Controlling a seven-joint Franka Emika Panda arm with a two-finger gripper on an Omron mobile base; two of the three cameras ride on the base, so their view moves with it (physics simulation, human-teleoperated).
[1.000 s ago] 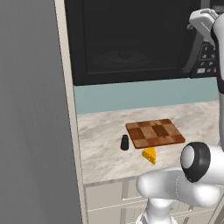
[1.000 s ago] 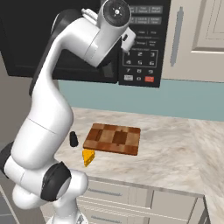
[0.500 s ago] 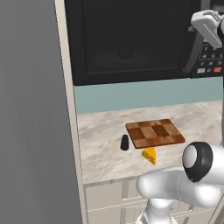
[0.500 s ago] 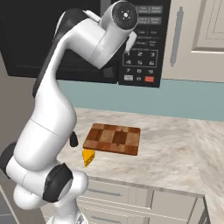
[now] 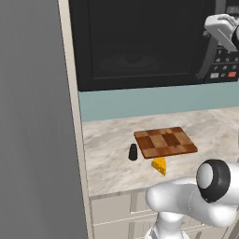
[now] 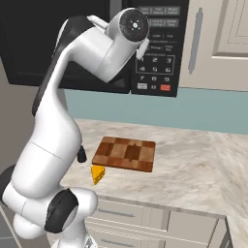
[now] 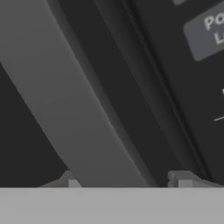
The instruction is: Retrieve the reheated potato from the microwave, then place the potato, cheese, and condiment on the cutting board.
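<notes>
Dark, rigid handle (image 7: 83, 109) on the shut microwave (image 5: 140, 42), potato presumably inside: stiff, probably smooth, best hooked at mid-bar. Gripper (image 7: 127, 179) fingers spread open either side of it. Cheese (image 5: 159, 165), condiment (image 5: 133, 152) wait near board (image 5: 164, 142).

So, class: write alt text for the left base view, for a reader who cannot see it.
The gripper reaches the closed microwave by its handle. Below, on the marble counter, sits a checkered cutting board, with the black condiment and yellow cheese just off it.
</notes>
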